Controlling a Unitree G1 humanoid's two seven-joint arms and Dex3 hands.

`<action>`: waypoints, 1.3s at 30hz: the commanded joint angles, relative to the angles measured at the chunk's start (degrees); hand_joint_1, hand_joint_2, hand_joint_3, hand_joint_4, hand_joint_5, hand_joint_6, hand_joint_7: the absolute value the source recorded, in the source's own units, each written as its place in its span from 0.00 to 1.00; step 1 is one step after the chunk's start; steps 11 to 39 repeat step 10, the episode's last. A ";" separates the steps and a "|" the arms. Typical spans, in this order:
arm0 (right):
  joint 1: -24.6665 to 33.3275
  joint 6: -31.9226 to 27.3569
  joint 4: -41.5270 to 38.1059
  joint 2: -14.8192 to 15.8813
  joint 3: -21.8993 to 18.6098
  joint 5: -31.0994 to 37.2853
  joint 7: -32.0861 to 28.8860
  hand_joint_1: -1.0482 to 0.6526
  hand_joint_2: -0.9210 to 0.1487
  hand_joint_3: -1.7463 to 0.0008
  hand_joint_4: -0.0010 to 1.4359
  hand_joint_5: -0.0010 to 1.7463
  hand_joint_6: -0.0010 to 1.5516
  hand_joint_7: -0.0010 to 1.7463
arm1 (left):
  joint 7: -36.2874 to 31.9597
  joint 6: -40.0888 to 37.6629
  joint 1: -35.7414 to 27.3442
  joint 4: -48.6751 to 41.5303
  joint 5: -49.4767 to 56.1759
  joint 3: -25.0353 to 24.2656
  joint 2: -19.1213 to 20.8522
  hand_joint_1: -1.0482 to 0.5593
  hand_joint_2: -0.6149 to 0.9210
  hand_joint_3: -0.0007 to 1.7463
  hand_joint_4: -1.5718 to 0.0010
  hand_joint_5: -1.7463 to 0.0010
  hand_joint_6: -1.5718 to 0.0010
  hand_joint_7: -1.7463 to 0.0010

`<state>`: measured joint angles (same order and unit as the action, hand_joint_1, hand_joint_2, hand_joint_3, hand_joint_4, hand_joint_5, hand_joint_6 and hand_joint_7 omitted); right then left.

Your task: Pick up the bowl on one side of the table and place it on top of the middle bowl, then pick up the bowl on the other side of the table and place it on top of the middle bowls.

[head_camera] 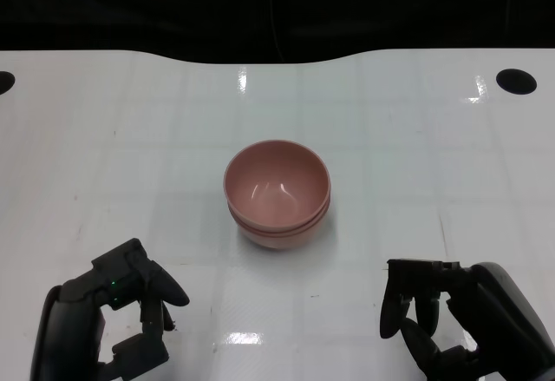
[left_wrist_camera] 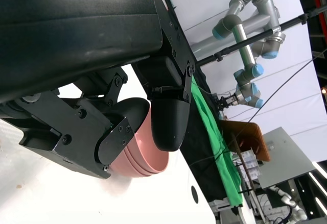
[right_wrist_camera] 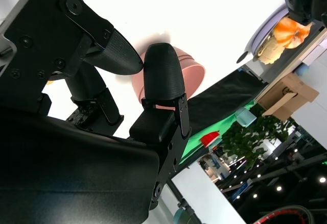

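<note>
A stack of pink bowls point(head_camera: 277, 192) stands at the middle of the white table point(head_camera: 408, 155), nested one in another. The same pink stack point(left_wrist_camera: 145, 155) shows past my left hand's fingers in the left wrist view, and as a pink stack point(right_wrist_camera: 191, 71) behind the fingers in the right wrist view. My left hand point(head_camera: 121, 307) rests at the near left, fingers nearly closed, holding nothing. My right hand point(head_camera: 434, 312) sits at the near right, also holding nothing. Both hands are well short of the stack.
Two dark round holes point(head_camera: 515, 80) lie near the table's far corners. The table's far edge curves against a black background. Off the table, the left wrist view shows a grey robot arm point(left_wrist_camera: 250, 35) and green cloth point(left_wrist_camera: 217, 142).
</note>
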<state>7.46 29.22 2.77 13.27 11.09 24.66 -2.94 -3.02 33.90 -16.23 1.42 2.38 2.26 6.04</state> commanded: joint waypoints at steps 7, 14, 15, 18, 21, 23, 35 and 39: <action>0.92 2.39 -0.18 0.05 -0.66 0.88 -2.22 0.57 0.78 0.02 0.66 1.00 0.55 0.84 | 1.76 -1.05 0.13 -0.14 -0.94 -1.92 0.34 0.59 0.63 0.82 0.44 0.00 0.52 0.05; 1.04 2.42 -0.23 -0.18 -0.68 0.53 -2.56 0.56 0.78 0.01 0.66 1.00 0.55 0.84 | 2.69 -1.51 0.08 0.10 -1.84 -2.00 0.40 0.58 0.63 0.81 0.44 0.00 0.52 0.05; 1.04 2.42 -0.23 -0.18 -0.68 0.53 -2.56 0.56 0.78 0.01 0.66 1.00 0.55 0.84 | 2.69 -1.51 0.08 0.10 -1.84 -2.00 0.40 0.58 0.63 0.81 0.44 0.00 0.52 0.05; 1.04 2.42 -0.23 -0.18 -0.68 0.53 -2.56 0.56 0.78 0.01 0.66 1.00 0.55 0.84 | 2.69 -1.51 0.08 0.10 -1.84 -2.00 0.40 0.58 0.63 0.81 0.44 0.00 0.52 0.05; 1.04 2.42 -0.23 -0.18 -0.68 0.53 -2.56 0.56 0.78 0.01 0.66 1.00 0.55 0.84 | 2.69 -1.51 0.08 0.10 -1.84 -2.00 0.40 0.58 0.63 0.81 0.44 0.00 0.52 0.05; 1.04 2.42 -0.23 -0.18 -0.68 0.53 -2.56 0.56 0.78 0.01 0.66 1.00 0.55 0.84 | 2.69 -1.51 0.08 0.10 -1.84 -2.00 0.40 0.58 0.63 0.81 0.44 0.00 0.52 0.05; 1.04 2.42 -0.23 -0.18 -0.68 0.53 -2.56 0.56 0.78 0.01 0.66 1.00 0.55 0.84 | 2.69 -1.51 0.08 0.10 -1.84 -2.00 0.40 0.58 0.63 0.81 0.44 0.00 0.52 0.05; 1.04 2.42 -0.23 -0.18 -0.68 0.53 -2.56 0.56 0.78 0.01 0.66 1.00 0.55 0.84 | 2.69 -1.51 0.08 0.10 -1.84 -2.00 0.40 0.58 0.63 0.81 0.44 0.00 0.52 0.05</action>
